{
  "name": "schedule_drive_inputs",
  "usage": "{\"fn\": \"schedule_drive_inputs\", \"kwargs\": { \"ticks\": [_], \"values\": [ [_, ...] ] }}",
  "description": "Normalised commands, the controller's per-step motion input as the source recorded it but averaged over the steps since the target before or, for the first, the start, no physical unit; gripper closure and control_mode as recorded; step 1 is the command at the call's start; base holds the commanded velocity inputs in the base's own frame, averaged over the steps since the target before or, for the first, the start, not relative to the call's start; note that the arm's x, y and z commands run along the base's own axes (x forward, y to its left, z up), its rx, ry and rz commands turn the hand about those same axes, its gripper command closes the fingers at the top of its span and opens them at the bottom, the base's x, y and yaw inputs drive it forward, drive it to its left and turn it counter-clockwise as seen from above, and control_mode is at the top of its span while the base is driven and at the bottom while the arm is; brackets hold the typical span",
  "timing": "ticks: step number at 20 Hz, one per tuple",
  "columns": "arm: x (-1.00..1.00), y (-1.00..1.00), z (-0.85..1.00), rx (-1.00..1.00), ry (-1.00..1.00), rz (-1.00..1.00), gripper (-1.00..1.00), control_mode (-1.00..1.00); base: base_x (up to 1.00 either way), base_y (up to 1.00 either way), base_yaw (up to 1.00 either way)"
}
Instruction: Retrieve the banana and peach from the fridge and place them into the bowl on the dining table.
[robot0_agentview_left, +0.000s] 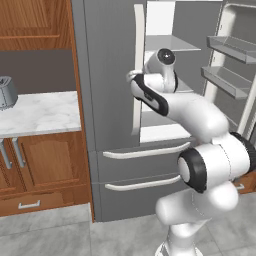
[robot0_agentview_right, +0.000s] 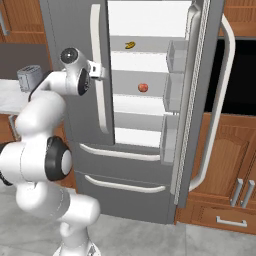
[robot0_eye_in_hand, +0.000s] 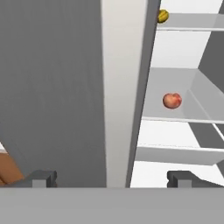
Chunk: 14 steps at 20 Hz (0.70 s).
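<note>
From the left base view, the white Franka arm with dark joints reaches up toward the tall grey French-door fridge (robot0_agentview_left: 112, 75), its wrist level with the long white curved handle (robot0_agentview_left: 138, 70) of the closed left door. The right door stands swung out, its three grey door bins visible. A steel toaster (robot0_agentview_left: 6, 93) sits on the narrow marble counter (robot0_agentview_left: 40, 112) over brown wooden cabinets. Count: one arm, one toaster, two lower fridge drawers.

From the right base view, the white shelved interior is exposed. One small yellow banana (robot0_agentview_right: 129, 45) lies on the upper shelf; one small round red-orange peach (robot0_agentview_right: 143, 88) rests on the shelf below it, both well apart from the arm, which stands to the left of the opening in front of the closed door.

Along the hand view, the two-finger gripper (robot0_eye_in_hand: 111, 177) has its jaws spread wide and empty, straddling the line of the white handle (robot0_eye_in_hand: 120, 87). The peach (robot0_eye_in_hand: 172, 100) lies off to the right on its shelf and the banana (robot0_eye_in_hand: 162, 16) at the top edge.

Judged step: approach to the first fruit. A good move would shift the hand sideways past the door edge before advancing, centre the peach between the fingers, enter above the shelf, and close gently, since a round fruit may roll away.
</note>
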Motion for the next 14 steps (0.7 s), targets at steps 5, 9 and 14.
{"fn": "schedule_drive_inputs", "kwargs": {
  "ticks": [5, 9, 14],
  "values": [
    [0.38, -0.03, 0.00, 0.00, -0.02, 0.00, -1.00, -1.00, 0.00, 0.00, 0.00],
    [0.37, -0.03, -0.03, 0.00, -0.10, 0.00, -1.00, -1.00, 0.00, 0.00, 0.00],
    [0.44, -0.03, -0.15, 0.00, -0.15, 0.00, -1.00, -1.00, 0.00, 0.00, 0.00]
  ]
}}
